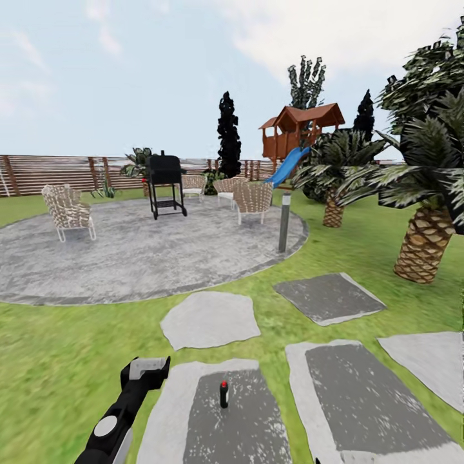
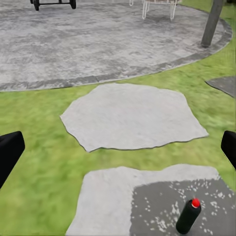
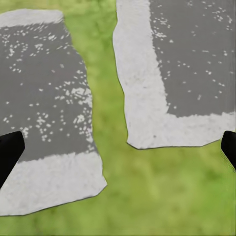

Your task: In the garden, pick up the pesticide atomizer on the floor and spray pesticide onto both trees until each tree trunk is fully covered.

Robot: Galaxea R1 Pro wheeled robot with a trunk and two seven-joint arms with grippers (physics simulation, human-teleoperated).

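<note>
Black and slim, with a small red cap, the pesticide atomizer (image 1: pixel 223 394) is standing upright on a dark grey paving slab (image 1: pixel 241 425) set in the green grass floor (image 1: pixel 58 361) — on the stone here, not on the grass itself. In the left wrist view the bottle (image 2: pixel 189 216) is sitting near the slab's edge, just ahead of the camera.

Judging from this, the pick-up step is in hand and nothing is grasped yet. The left gripper (image 1: pixel 149 370) is hovering beside the slab, near the bottle but apart from it; its two black fingers (image 2: pixel 10 152) are showing spread wide at the edges of its wrist view with nothing between them. The right gripper (image 3: pixel 118 152) is hanging over the gap between the bottle's slab and another, its fingers (image 3: pixel 9 152) likewise parted and empty.

The next move probably calls for swinging the left gripper sideways and down until the bottle is sitting between the fingers, then closing gently — it is narrow and looks easy to tip.

Counting: one atomizer, two open grippers, one round grey speckled patio (image 1: pixel 129 258), one black grill (image 1: pixel 165 183), at least four wicker chairs (image 1: pixel 66 209), one grey bollard post (image 1: pixel 284 222), two scaly-trunked palms (image 1: pixel 422 248), one wooden playhouse with a blue slide (image 1: pixel 299 132). I cannot pick out either thick bare trunk to be sprayed from here.
</note>
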